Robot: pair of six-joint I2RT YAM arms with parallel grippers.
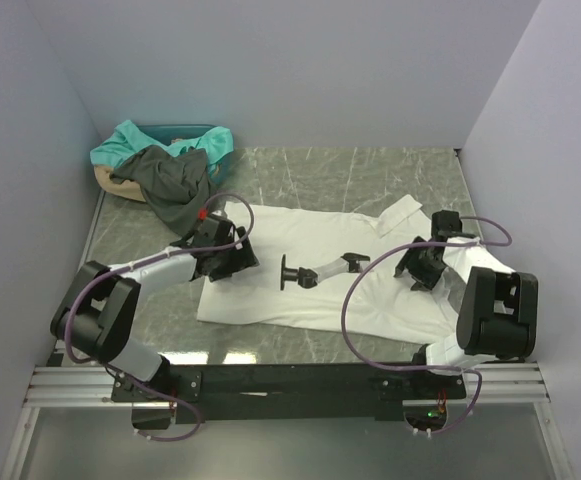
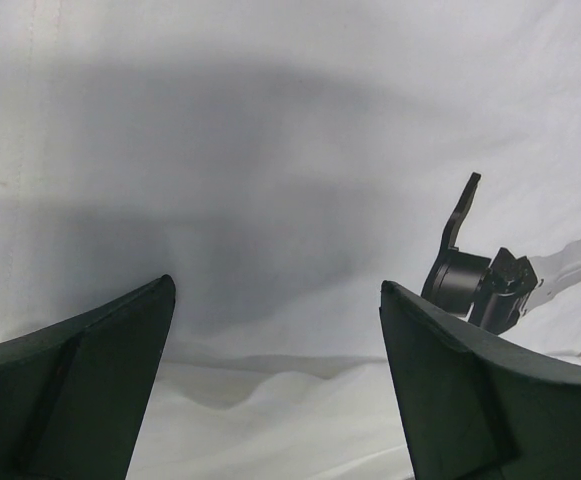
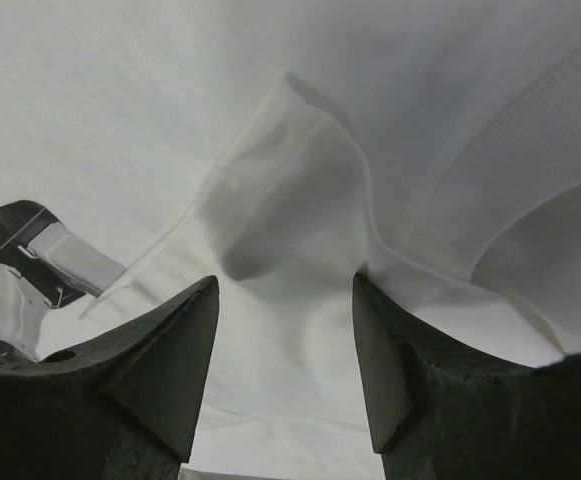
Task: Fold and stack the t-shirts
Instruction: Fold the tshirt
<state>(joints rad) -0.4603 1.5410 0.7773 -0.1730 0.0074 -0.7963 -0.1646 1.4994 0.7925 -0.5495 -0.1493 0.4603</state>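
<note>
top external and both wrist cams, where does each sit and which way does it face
Top external: above and behind the bases, looking down; both arms, left gripper and right gripper over the white t-shirt.
Left wrist: on the left arm, looking past its open fingers onto the white t-shirt.
Right wrist: on the right arm, its fingers either side of a raised fold.
Shared: top external and left wrist both show the chest print.

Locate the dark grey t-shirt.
Top view, far left: the dark grey t-shirt hangs out of the basket beside the teal t-shirt, beyond the left claw.
</note>
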